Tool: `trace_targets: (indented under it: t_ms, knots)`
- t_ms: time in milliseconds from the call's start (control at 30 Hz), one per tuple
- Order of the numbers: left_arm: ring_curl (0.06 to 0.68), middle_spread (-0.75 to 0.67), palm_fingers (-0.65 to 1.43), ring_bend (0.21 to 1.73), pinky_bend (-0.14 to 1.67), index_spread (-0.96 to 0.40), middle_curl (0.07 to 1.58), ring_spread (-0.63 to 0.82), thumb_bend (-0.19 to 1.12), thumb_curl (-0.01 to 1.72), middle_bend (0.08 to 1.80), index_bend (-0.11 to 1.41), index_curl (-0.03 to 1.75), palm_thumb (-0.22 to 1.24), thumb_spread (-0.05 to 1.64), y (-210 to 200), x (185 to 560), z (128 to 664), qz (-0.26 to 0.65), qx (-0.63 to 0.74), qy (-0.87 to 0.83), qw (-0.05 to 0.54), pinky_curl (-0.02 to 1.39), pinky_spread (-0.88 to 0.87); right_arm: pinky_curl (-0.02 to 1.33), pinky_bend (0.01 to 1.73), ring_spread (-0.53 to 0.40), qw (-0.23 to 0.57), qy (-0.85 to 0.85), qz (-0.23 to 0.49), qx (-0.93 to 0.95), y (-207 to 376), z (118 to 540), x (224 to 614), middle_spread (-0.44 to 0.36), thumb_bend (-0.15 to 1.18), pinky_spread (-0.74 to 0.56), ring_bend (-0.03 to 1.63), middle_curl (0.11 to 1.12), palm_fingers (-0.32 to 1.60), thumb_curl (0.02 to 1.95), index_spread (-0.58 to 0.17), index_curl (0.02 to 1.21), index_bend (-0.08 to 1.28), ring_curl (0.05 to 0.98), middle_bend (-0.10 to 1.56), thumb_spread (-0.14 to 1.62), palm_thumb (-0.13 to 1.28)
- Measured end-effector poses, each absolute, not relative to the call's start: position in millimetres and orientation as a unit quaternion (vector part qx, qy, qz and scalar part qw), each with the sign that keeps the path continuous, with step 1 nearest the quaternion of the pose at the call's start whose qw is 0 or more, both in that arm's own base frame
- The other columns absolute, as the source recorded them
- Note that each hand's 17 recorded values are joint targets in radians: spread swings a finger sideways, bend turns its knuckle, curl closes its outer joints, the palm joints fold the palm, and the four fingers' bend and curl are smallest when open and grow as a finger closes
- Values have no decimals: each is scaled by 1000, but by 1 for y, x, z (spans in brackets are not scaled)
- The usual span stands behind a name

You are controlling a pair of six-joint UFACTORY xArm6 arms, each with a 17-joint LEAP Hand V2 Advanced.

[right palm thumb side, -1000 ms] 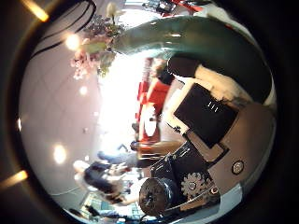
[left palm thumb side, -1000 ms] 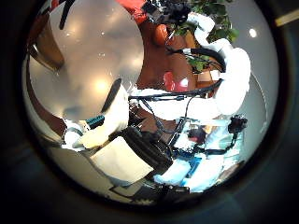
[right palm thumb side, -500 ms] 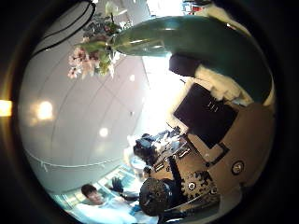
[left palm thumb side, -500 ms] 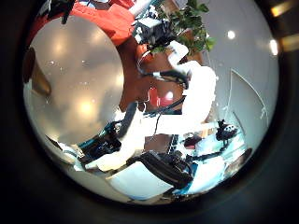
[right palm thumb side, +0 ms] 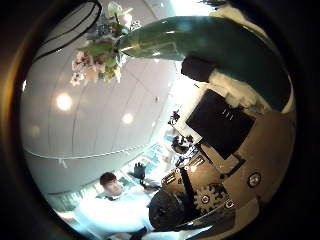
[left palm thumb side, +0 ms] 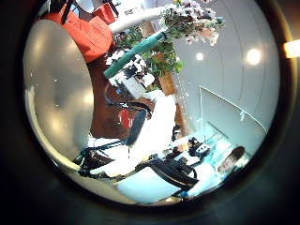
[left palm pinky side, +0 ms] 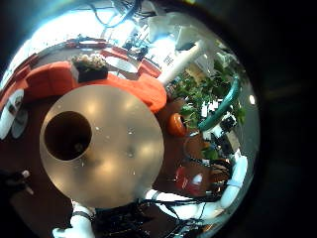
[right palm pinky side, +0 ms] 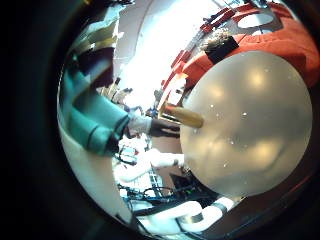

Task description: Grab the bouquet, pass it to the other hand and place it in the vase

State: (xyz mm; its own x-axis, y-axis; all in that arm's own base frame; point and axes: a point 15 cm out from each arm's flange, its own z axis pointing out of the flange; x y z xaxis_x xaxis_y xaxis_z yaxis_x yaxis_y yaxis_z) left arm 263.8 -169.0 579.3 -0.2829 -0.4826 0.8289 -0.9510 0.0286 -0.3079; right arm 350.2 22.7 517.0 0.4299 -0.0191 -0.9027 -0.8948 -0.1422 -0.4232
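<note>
Bouquet (right palm thumb side: 200, 45) lies close across the right hand (right palm thumb side: 215, 150), its teal wrap pressed by curled fingers (right palm thumb side: 200, 70), pale blossoms (right palm thumb side: 98, 52) poking beyond. Farther off, the round table (left palm pinky side: 94, 149) stands below. Left hand (left palm thumb side: 164, 169) shows only partly; its grip cannot be told.

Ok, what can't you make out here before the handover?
1. Vase: the left little finger view shows only a dark round shape on the table, its form unclear from above.
2. Bouquet lower end: right thumb view, hidden behind the right robot hand.
3. Flowers: left thumb view, partly cut off by the edge.
</note>
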Motion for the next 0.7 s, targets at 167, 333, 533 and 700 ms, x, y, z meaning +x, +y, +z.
trace_targets:
  t_ms: [167,333,533,700]
  knots:
    - [207,425,93,589,304,185,315,551,-25,328,189,164,334,289,1028,-179,269,584,469,527,-637,309,335,494,932,1210,-183,513,328,420,-673,36,496,335,-138,-4,-185,1474,849,1137,1213,-251,1023,1115,700,1365,867,1159]
    - [206,437,82,591,304,196,319,555,-27,331,194,164,328,292,1016,-179,283,580,477,530,-616,334,336,495,945,1202,-183,497,312,430,-686,48,487,330,-137,-4,-186,1479,844,1137,1231,-248,1017,1119,698,1368,867,1155]
    - [202,460,64,583,292,205,326,575,-30,329,198,163,323,276,992,-181,288,579,482,528,-602,355,334,503,961,1201,-183,493,296,446,-685,61,478,325,-137,-4,-189,1480,840,1139,1248,-245,1011,1125,698,1369,867,1152]
    - [201,474,66,582,290,214,329,585,-30,330,197,163,319,270,979,-184,294,580,488,519,-595,373,334,504,971,1198,-183,478,277,465,-692,82,477,319,-137,-4,-191,1481,837,1138,1259,-243,1007,1129,697,1372,867,1151]
